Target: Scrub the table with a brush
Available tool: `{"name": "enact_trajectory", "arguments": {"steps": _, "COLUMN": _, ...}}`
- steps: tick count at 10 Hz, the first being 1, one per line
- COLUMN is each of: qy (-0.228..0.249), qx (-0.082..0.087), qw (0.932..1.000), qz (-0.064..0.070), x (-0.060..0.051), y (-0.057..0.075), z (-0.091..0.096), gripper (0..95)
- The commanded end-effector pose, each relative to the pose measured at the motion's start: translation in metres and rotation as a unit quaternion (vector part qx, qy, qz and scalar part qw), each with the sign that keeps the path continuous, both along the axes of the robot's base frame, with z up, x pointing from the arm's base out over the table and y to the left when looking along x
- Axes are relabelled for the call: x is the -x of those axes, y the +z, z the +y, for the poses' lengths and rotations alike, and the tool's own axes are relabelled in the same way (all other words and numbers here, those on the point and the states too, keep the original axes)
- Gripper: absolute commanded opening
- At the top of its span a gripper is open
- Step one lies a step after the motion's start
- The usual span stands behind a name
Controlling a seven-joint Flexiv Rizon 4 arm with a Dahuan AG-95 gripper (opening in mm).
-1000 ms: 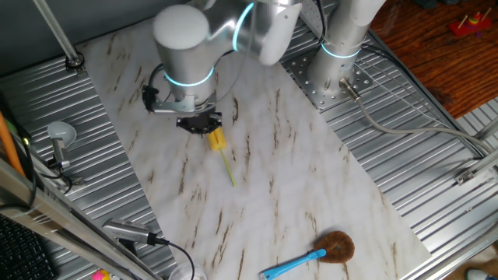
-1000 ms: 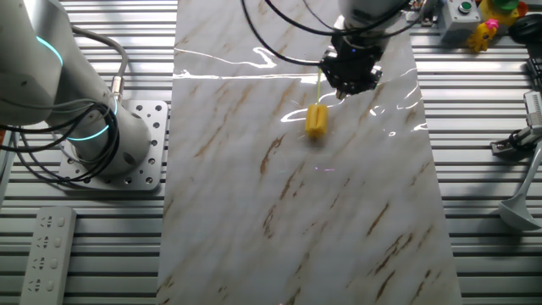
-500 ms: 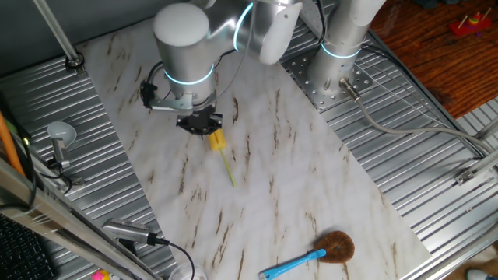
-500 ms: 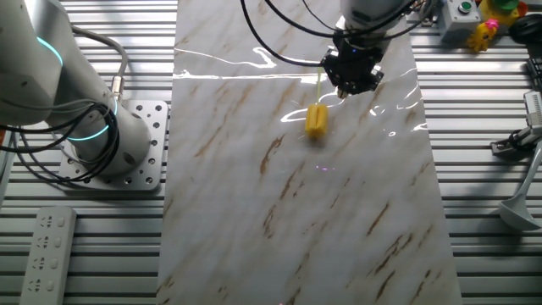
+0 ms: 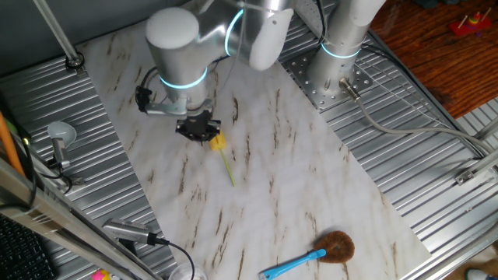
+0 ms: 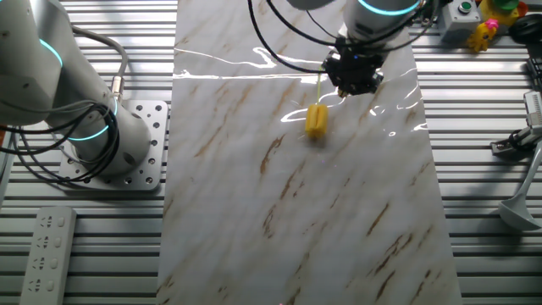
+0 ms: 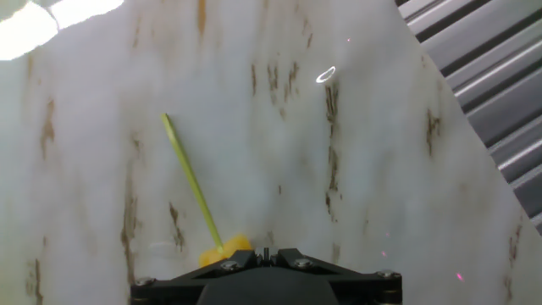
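Observation:
The brush lies loose on the table (image 5: 296,179), the white marble-patterned sheet. Its yellow bristle head (image 5: 218,143) is just right of my gripper (image 5: 196,129), and its thin yellow-green handle (image 5: 228,169) points toward the front. In the other fixed view the head (image 6: 316,120) lies left of and below the gripper (image 6: 354,81). In the hand view the head (image 7: 225,252) peeks out at the bottom edge, left of the gripper (image 7: 265,254). The handle (image 7: 190,178) runs up and left from it. The jaws are together and hold nothing.
A blue-handled brush with round brown bristles (image 5: 323,250) lies at the table's front right. Ribbed grey metal (image 5: 436,171) surrounds the sheet. A second arm's base (image 5: 334,66) stands at the back right. A remote (image 6: 44,254) and tools (image 6: 521,144) lie on the metal.
The gripper has shifted slightly down in the fixed view and now covers part of the brush head. The brush has not moved.

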State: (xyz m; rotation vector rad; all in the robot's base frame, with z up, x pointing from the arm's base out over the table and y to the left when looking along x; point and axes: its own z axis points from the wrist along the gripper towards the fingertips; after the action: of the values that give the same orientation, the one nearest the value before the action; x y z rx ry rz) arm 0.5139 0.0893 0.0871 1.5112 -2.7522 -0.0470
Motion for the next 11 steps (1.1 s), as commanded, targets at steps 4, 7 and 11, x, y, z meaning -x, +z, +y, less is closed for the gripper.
{"name": "enact_trajectory", "arguments": {"steps": 4, "qy": 0.003, "qx": 0.010, "qw": 0.9999, "qz": 0.005, "x": 0.0059, "y": -0.0023, "z": 0.0062, "gripper": 0.0}}
{"name": "enact_trajectory", "arguments": {"steps": 7, "qy": 0.007, "qx": 0.016, "qw": 0.9998, "qz": 0.004, "x": 0.0068, "y": -0.0027, "z": 0.0057, "gripper": 0.0}}
{"name": "enact_trajectory", "arguments": {"steps": 11, "qy": 0.017, "qx": 0.016, "qw": 0.9997, "qz": -0.003, "x": 0.0108, "y": -0.0035, "z": 0.0032, "gripper": 0.0}}
